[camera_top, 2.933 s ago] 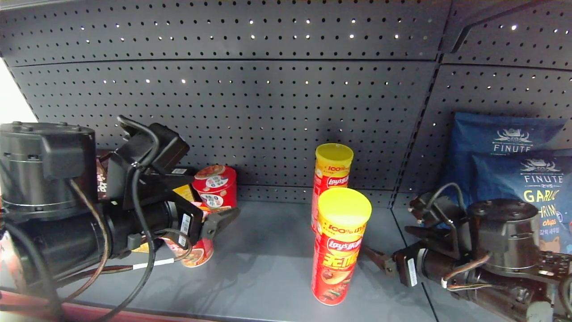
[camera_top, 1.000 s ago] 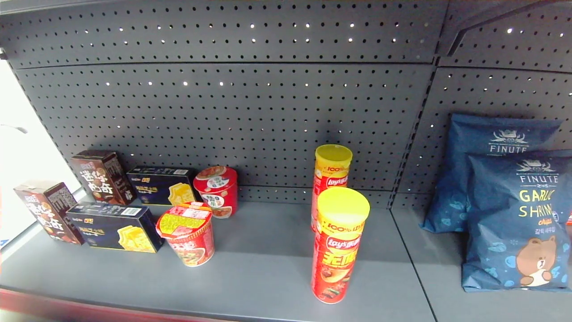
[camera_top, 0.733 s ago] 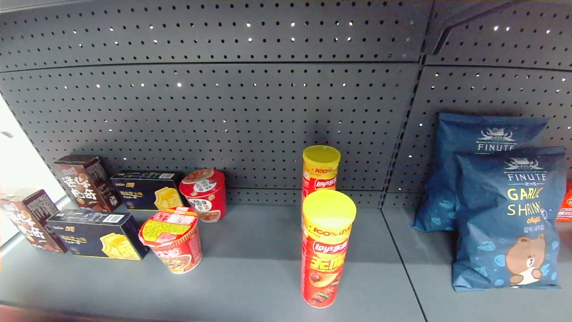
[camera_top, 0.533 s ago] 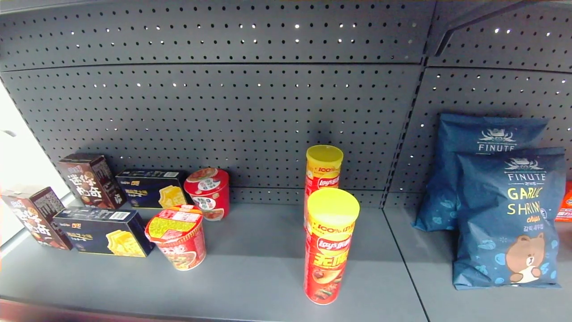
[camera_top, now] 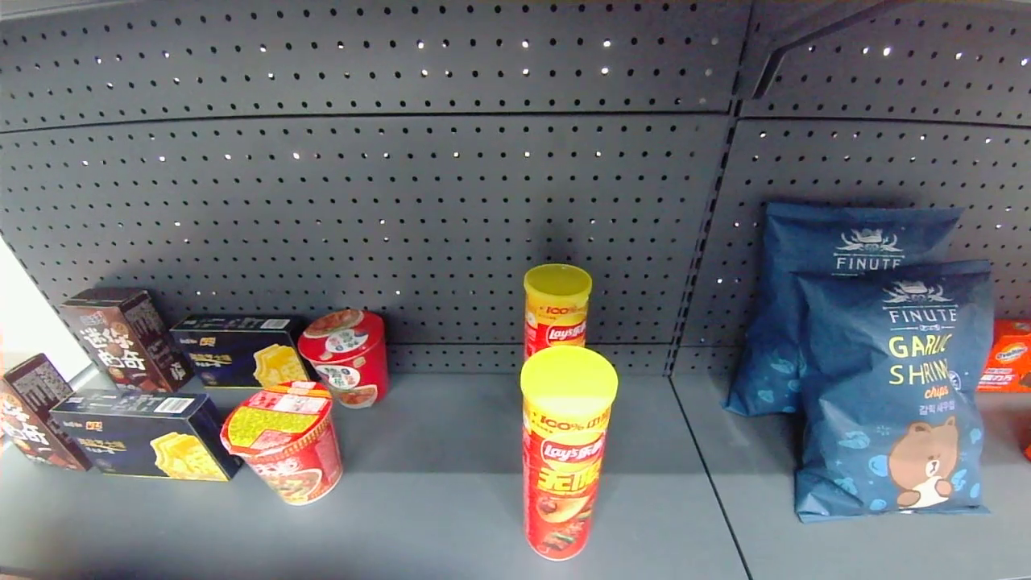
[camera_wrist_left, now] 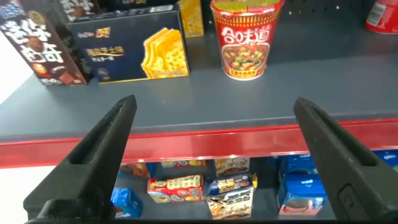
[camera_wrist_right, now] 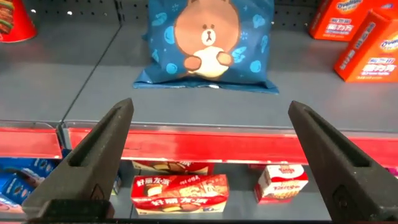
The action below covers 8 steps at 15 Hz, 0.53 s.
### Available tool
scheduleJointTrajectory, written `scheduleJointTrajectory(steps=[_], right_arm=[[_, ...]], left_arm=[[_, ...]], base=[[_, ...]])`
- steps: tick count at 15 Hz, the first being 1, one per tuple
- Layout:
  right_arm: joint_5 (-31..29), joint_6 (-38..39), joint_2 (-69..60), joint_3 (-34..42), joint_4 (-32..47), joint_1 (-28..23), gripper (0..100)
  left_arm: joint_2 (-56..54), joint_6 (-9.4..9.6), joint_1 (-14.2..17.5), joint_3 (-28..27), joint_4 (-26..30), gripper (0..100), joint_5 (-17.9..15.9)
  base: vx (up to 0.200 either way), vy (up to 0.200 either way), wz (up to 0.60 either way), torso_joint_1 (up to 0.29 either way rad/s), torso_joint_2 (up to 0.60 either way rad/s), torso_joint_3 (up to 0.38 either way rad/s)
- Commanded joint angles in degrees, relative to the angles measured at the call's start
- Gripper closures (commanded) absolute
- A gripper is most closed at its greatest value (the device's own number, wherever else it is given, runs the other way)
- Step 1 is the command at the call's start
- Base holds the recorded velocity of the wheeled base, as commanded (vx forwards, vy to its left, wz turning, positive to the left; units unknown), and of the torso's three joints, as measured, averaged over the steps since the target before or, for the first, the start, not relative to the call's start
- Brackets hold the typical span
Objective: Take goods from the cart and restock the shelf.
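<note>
Grey perforated steel backs the shelf [camera_top: 451,491], and its goods sit in front-and-back pairs. At the far left two brown snack boxes [camera_top: 125,338] stand on end, one behind the other. Beside them two dark blue cracker boxes [camera_top: 141,435] lie on their long sides, long axes running left to right, with the yellow cracker picture facing out. The left gripper [camera_wrist_left: 214,104] hangs just outside the shelf's red front lip [camera_wrist_left: 205,143], its fingers spread wide on nothing, facing the front blue box and the front cup noodle [camera_top: 282,443]. That cup is red with a yellow-green foil lid, wide end up. A second red cup [camera_top: 344,357] sits behind it near the back panel. Near the middle stand two chip canisters [camera_top: 564,459], upright with long axes vertical. Both are red with yellow lids on top, the rear one just behind the front one. Past the shelf's seam two blue shrimp chip bags [camera_top: 894,387] stand with their tops leaning back, and the front one shows a brown bear. The right gripper [camera_wrist_right: 211,104] sits outside the red lip before that bag, fingers wide apart and empty. Orange boxes [camera_top: 1007,354] sit at the far right.
</note>
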Motion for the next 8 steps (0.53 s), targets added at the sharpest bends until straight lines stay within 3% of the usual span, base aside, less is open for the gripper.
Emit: scheduleJointTrajectory(steps=[1,5,8], right_arm=[[0.02,-0.02,0.35,-0.01,-0.01,-0.01,0],[0.02,-0.02,0.35,-0.01,-0.01,-0.01,0],[0.02,-0.02,0.26,-0.01,-0.01,-0.01,0]], left_arm=[[0.24,0.0,-0.04,0.0,0.01,0,0.04],[0.24,-0.36,0.05,0.0,-0.08,0,-0.05],[0.24,-2.11,0.05,0.0,-0.16,0,0.04]], base=[[0.0,0.0,0.0,0.0,0.0,0.0],[0.0,0.0,0.0,0.0,0.0,0.0],[0.0,0.0,0.0,0.0,0.0,0.0]])
